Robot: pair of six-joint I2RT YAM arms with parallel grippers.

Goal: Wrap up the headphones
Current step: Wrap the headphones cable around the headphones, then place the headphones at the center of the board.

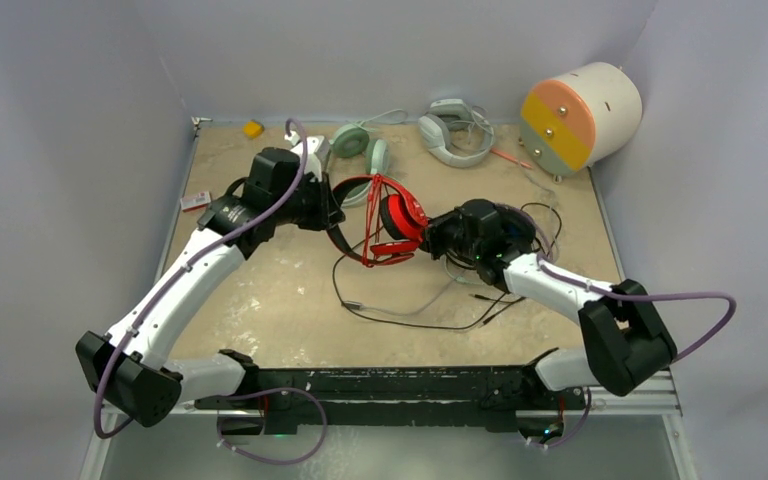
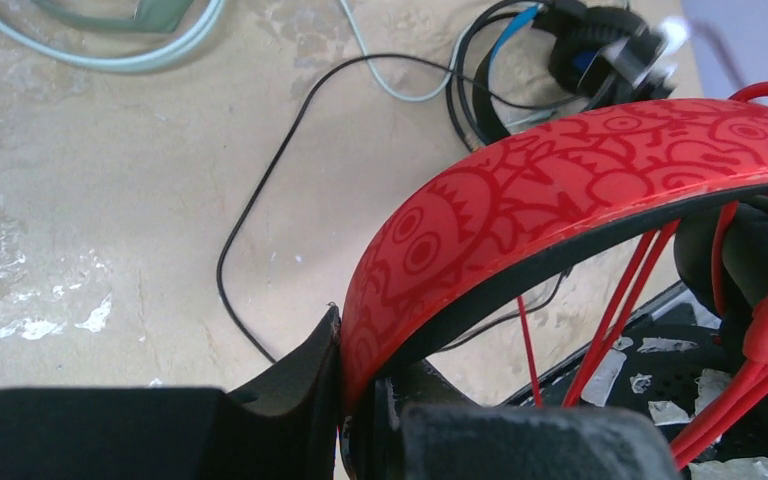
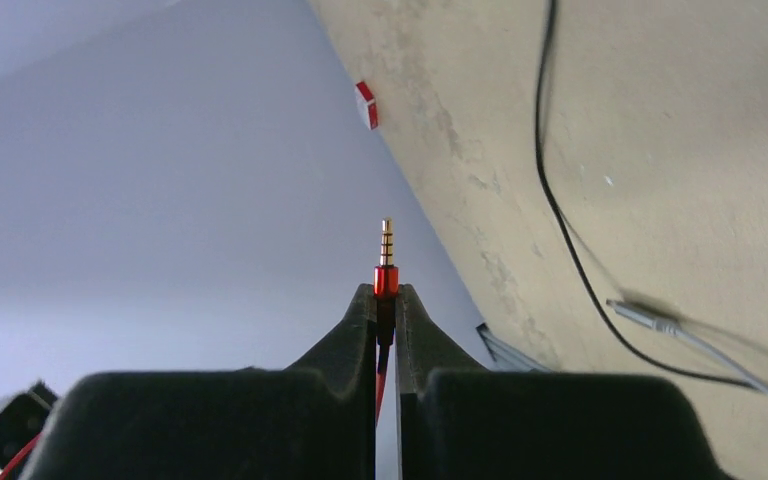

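We see the red-and-black headset (image 1: 392, 218) held up between both grippers. Its glossy red plastic headband (image 2: 560, 170), printed with darker red cartoon swirls and edged in black, is clamped near its middle between the left gripper (image 2: 343, 395)'s black fingers. Thin red cable (image 2: 615, 310) strands hang under the band, just right of that gripper. The right gripper (image 3: 387, 300) is pinched narrow on the cable's gold jack plug (image 3: 386, 258) with its red metal collar; the tip pokes past the fingertips. Beyond the left gripper, the black headset with blue ear cups (image 2: 590, 50) and the mint-green headset (image 1: 360, 150) lie on the mottled beige tabletop (image 2: 80, 200). Far beyond the right gripper, a cream cylinder (image 1: 585, 115) lies on its side, contents hidden.
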